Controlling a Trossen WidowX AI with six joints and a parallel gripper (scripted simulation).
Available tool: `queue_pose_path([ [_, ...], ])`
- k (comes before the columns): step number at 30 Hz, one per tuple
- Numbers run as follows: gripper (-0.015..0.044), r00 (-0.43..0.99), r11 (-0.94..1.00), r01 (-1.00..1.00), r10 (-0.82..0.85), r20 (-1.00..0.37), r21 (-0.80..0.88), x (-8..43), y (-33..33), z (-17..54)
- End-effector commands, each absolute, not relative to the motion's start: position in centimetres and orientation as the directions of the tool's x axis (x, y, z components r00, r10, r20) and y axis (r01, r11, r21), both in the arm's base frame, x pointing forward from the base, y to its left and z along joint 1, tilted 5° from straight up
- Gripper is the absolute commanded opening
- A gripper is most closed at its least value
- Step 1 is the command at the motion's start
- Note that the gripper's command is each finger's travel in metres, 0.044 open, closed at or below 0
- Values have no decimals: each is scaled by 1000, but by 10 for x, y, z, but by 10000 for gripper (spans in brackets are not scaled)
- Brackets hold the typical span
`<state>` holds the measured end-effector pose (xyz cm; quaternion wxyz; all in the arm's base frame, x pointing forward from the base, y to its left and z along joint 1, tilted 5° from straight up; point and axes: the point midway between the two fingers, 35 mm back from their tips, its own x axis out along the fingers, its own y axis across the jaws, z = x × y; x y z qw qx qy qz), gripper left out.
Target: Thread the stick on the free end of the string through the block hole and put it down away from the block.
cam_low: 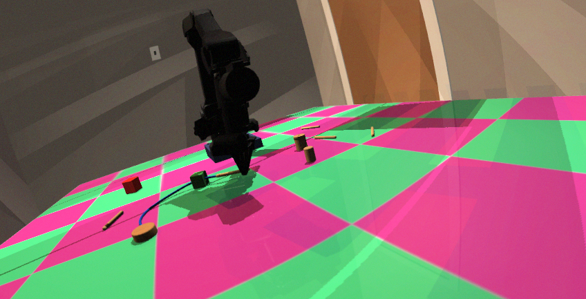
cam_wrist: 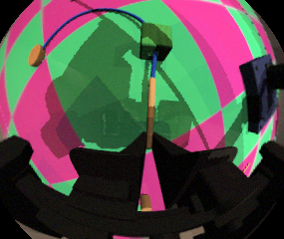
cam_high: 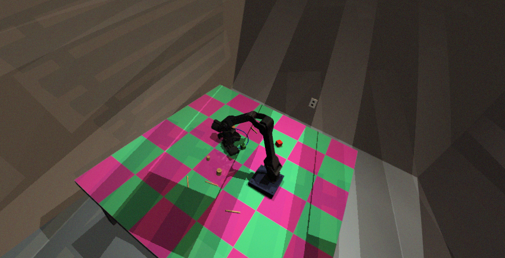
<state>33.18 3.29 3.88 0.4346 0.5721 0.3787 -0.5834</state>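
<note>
The green block [cam_high: 243,146] [cam_low: 199,179] [cam_wrist: 155,41] sits on the table. The blue string [cam_high: 247,136] [cam_low: 166,194] [cam_wrist: 102,9] arches from the round wooden button [cam_low: 144,233] [cam_wrist: 36,55] to the block's far side. A short blue piece shows at the near side, between the block and the stick [cam_low: 227,173] [cam_wrist: 151,107]. The stick is wholly outside the block. My gripper [cam_high: 232,152] [cam_low: 244,172] [cam_wrist: 148,135] is shut on the stick's free end, low over the table. The inside of the hole is hidden.
A red cube [cam_high: 279,143] [cam_low: 132,185] and a loose stick [cam_high: 253,129] [cam_low: 112,219] lie on the button's side. Two wooden cylinders [cam_high: 218,171] [cam_low: 299,142] stand on the other side, with loose sticks [cam_high: 211,183] [cam_low: 325,137] beyond. The arm's base [cam_high: 260,182] [cam_wrist: 257,95] is nearby.
</note>
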Motion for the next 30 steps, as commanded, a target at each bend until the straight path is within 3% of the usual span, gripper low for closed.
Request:
queue_pose_path([
  [1, 0, 34, -340, 939, -70, -997, 56, 335, 38, 40],
  [30, 0, 72, -334, 938, -84, -994, 96, 338, 55, 29],
])
